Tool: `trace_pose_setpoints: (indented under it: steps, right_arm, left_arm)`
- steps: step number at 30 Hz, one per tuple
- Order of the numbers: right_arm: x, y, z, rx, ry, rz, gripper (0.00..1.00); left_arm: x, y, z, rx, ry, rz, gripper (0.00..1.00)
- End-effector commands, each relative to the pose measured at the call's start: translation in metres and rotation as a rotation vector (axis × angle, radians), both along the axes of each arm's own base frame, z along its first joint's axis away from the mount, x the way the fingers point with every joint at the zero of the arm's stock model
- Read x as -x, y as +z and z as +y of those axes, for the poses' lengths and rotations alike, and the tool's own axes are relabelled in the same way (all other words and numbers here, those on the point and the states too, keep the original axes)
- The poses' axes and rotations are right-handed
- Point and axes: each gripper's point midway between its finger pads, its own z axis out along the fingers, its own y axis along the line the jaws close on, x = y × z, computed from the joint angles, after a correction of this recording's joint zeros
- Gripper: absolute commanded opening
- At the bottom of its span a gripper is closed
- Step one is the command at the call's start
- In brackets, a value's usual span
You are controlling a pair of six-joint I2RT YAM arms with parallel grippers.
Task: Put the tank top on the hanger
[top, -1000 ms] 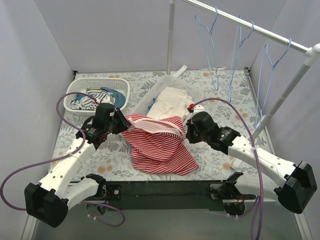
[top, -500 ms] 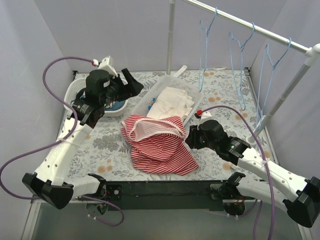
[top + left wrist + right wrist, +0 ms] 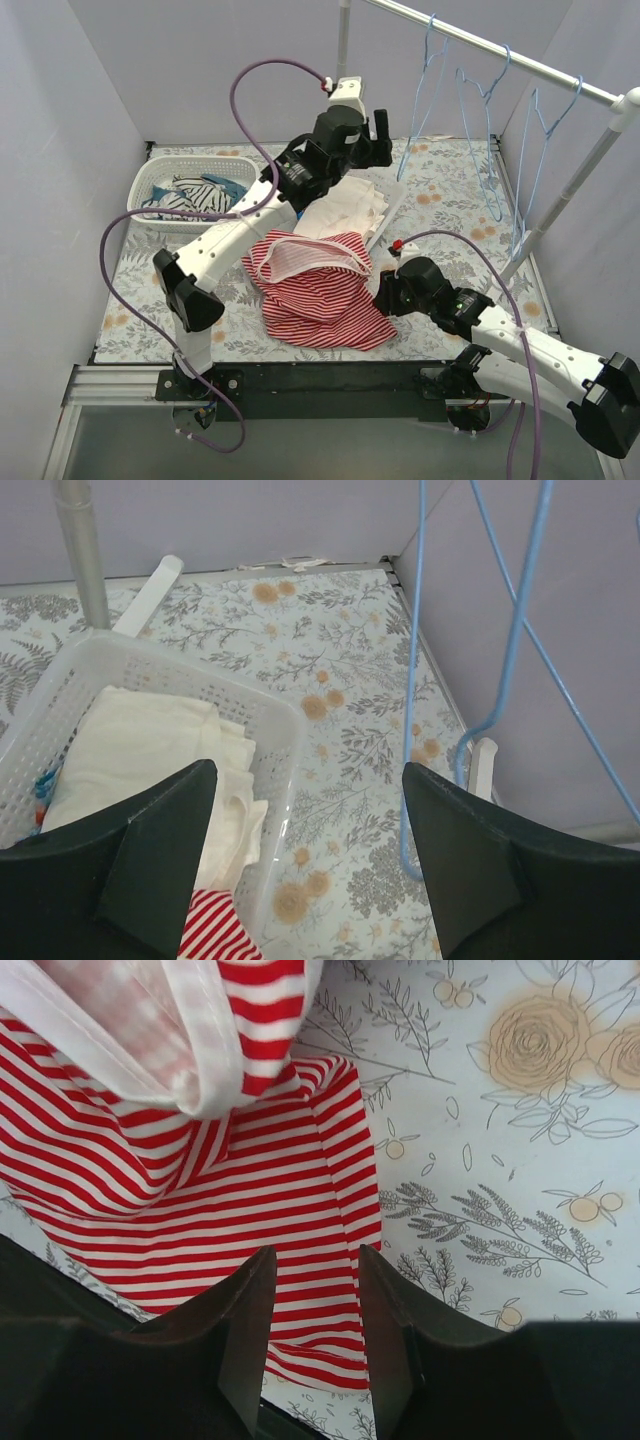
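Observation:
The red-and-white striped tank top [image 3: 318, 292] lies crumpled on the floral table, its white-lined opening facing up. It also shows in the right wrist view [image 3: 200, 1190]. My right gripper [image 3: 384, 293] hovers low over its right edge, jaws apart with striped cloth showing between them [image 3: 310, 1340]. My left gripper [image 3: 381, 133] is raised at the back, open and empty [image 3: 305, 850], facing the leftmost blue wire hanger [image 3: 430, 70], which hangs just right of it in the left wrist view [image 3: 412, 680].
Two more blue hangers [image 3: 482, 95] [image 3: 545, 125] hang on the white rail [image 3: 500, 55]. A tilted white basket [image 3: 392, 190] holds a cream cloth [image 3: 345, 208]. Another basket [image 3: 160, 172] at back left holds a black-and-white striped garment [image 3: 180, 190]. The rail's post [image 3: 343, 70] stands behind.
My left arm let go of the tank top and swung up and right, from the left basket to the back near the hangers. My right gripper drew back slightly towards the front.

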Motion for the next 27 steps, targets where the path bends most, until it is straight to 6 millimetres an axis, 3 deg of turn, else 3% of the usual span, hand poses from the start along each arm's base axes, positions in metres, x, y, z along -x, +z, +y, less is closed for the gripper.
trace_pose_setpoints:
  steps: [1, 9, 18, 22, 27]
  right_arm:
    - [0.003, -0.007, 0.008, -0.030, 0.026, 0.008, 0.47]
    - [0.007, -0.025, 0.005, -0.004, 0.039, 0.031, 0.47]
    - [0.006, -0.021, 0.008, -0.010, 0.061, 0.017, 0.47]
    - [0.006, -0.018, 0.009, -0.015, 0.065, 0.009, 0.48]
    - [0.005, -0.016, 0.009, -0.018, 0.065, -0.001, 0.48]
  left_arm:
    - [0.007, 0.059, -0.013, 0.036, 0.047, -0.172, 0.75]
    - [0.013, 0.078, -0.024, 0.076, 0.080, -0.268, 0.71]
    - [-0.015, 0.059, -0.044, -0.086, 0.098, -0.341, 0.62]
    - [-0.020, 0.055, -0.063, -0.104, 0.044, -0.362, 0.59]
    - [-0.022, 0.041, -0.063, -0.124, 0.056, -0.334, 0.55]
